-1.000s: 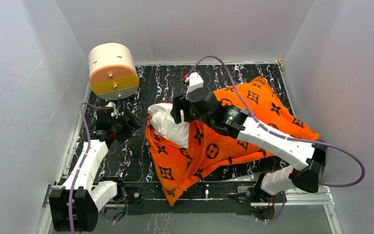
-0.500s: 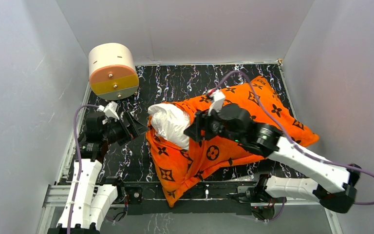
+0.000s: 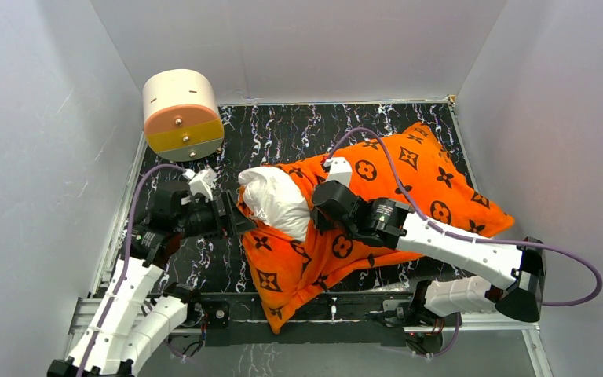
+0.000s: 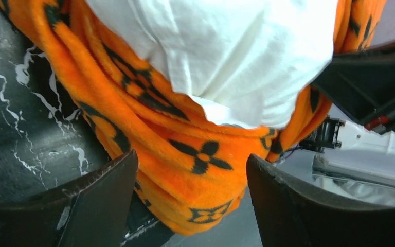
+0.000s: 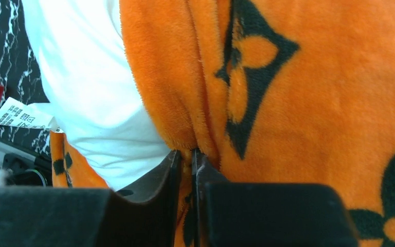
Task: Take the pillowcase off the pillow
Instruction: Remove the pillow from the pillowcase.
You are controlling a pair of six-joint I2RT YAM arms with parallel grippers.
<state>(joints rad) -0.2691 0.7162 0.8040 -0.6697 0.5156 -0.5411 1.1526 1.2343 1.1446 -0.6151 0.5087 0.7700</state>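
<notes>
The floor [image 3: 298, 129] is black with white squiggly lines, and plain white walls stand on 3 sides. A cream and orange drum [image 3: 182, 115] sits in the far left corner.

The pillowcase [image 3: 408, 181] is bright orange and fuzzy, with black flowers and stars on it. It lies across the middle and right of the floor. One corner hangs over the near edge. The pillow [image 3: 275, 200] is white and puffy. Most of it is inside the pillowcase. Only its left end pokes out of the open side of the pillowcase. A small white paper tag [image 5: 23, 116] with tiny print sticks out from the pillow.

The right gripper [image 3: 318, 216] rests on top of the pillowcase, just beside the white end of the pillow. In the right wrist view its 2 fingers [image 5: 172, 170] are squeezed close together, with a fold of the orange rim pinched between them.

The left gripper [image 3: 239, 220] is at the left side of the pillowcase, raised above the floor. Its 2 fingers [image 4: 108, 190] are spread wide and hold nothing. In the left wrist view the orange rim and the white pillow show between them. I cannot tell if the fingers touch the cloth.
</notes>
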